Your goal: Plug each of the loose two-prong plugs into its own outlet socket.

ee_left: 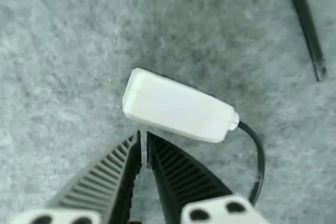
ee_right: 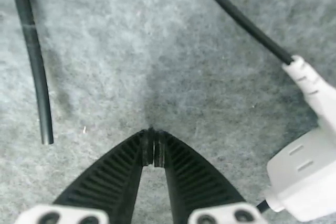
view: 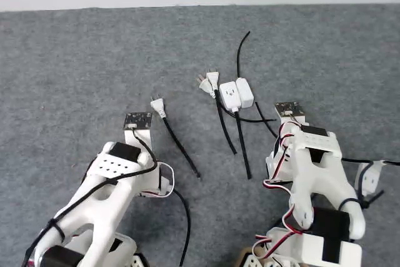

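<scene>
Cords [view: 243,148] trail over grey carpet [view: 75,67] beside paired outlets [view: 236,94].

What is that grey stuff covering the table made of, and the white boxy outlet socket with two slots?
Grey table covering: looks like felt or short-pile carpet, matte, with fuzzy fibres showing. White boxy outlet socket: probably moulded plastic, smooth and faintly glossy, with rounded edges.

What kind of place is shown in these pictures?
Probably a robot test bench, not a home: a grey felt mat covers the table, two small robot arms stand side by side, and loose plugs and outlet sockets lie on it.
</scene>
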Controlling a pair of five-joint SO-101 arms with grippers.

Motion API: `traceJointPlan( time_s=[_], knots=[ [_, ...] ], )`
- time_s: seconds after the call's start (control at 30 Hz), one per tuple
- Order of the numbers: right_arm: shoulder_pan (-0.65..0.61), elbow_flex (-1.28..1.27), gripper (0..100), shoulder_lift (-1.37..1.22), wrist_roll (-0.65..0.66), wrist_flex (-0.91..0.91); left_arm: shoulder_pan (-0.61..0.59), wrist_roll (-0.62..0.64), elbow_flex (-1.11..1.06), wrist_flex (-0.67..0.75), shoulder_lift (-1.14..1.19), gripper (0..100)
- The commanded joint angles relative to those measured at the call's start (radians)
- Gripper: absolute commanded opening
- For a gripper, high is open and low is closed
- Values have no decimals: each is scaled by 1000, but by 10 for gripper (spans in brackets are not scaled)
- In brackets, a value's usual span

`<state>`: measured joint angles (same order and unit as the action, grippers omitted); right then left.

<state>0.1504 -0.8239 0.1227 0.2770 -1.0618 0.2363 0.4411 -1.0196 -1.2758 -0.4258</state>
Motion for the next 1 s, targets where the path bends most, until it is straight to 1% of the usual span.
traceJointPlan(
  time_s=[0.0,0.13,0.3,0.43,0.6,0.77,0.87,0.97],
  knots=[
    [-5,0,9,38,6,18,-11,11,47,25,-17,13],
    [-5,0,9,38,8,18,-8,12,39,92,-17,13],
    [-5,-2,9,38,8,16,-9,14,41,164,69,28],
    [-5,-2,9,38,9,16,-9,12,42,273,109,29],
    [-5,-2,9,38,11,15,3,12,42,400,77,29],
    [-7,-2,9,38,12,16,95,12,36,399,20,30],
    [-8,-2,9,38,12,16,153,12,42,359,-6,30],
    [-8,-2,9,38,14,16,189,12,44,351,-21,30]
  ],
)
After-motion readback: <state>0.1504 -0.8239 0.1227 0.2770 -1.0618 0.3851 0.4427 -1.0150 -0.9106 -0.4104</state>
